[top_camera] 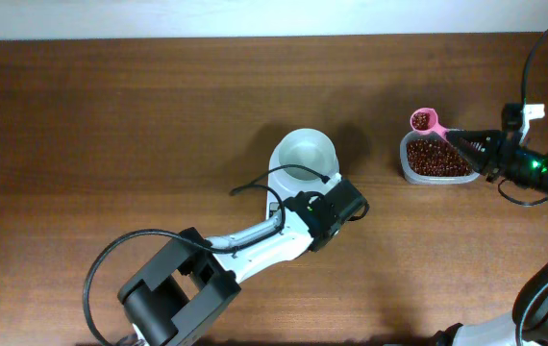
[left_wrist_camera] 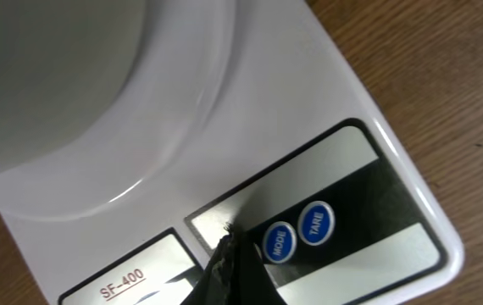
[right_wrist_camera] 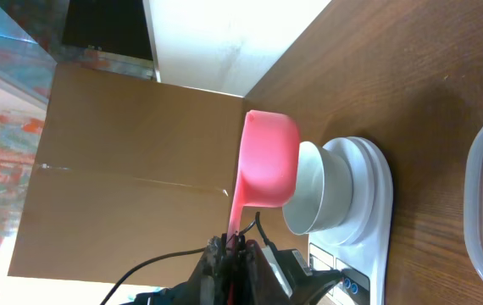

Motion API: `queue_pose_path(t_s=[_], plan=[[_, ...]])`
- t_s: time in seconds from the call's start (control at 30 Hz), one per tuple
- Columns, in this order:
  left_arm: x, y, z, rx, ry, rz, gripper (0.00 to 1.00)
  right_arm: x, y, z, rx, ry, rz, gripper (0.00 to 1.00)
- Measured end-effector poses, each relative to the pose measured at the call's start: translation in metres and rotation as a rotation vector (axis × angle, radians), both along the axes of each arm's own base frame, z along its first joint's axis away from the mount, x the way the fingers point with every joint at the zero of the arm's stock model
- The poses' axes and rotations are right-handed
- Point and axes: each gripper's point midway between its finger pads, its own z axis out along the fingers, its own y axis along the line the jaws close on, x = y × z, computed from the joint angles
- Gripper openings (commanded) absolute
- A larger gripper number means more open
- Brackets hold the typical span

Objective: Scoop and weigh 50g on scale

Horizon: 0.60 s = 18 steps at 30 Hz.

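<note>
Fingertips of the left pincer [left_wrist_camera: 227,254] are pressed together, their dark point on or just above the control panel of the scale [left_wrist_camera: 309,102], beside the blue MODE button [left_wrist_camera: 278,241]. The right pincer [right_wrist_camera: 233,250] is clamped on the handle end of the pink scoop [right_wrist_camera: 267,161]. The scoop's cup carries beans [top_camera: 422,121] over the far left corner of the clear tub [top_camera: 404,159], near the right edge of the surface. The scale sits mid-surface, and its white bowl [top_camera: 305,154] looks empty. The beans are probably light, hard and loose, apt to roll or spill. The rigid scoop is best held by its handle and kept level until it is over the bowl.
</note>
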Motion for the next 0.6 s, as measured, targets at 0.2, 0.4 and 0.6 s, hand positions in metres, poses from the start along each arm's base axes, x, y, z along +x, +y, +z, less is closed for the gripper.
queue_pose_path(t_s=[0.2, 0.4, 0.6], plan=[[-0.002, 0.009, 0.0, 0.04, 0.008, 0.006, 0.0, 0.0, 0.0, 0.0, 0.001, 0.003, 0.0, 0.04], [-0.036, 0.025, 0.046, 0.019, 0.12, -0.027, 0.0, -0.003, 0.002, -0.001, 0.017, 0.035, -0.001, 0.04], [-0.027, 0.037, 0.123, -0.151, -0.001, 0.008, 0.0, -0.003, 0.001, -0.003, 0.008, 0.041, -0.003, 0.04]])
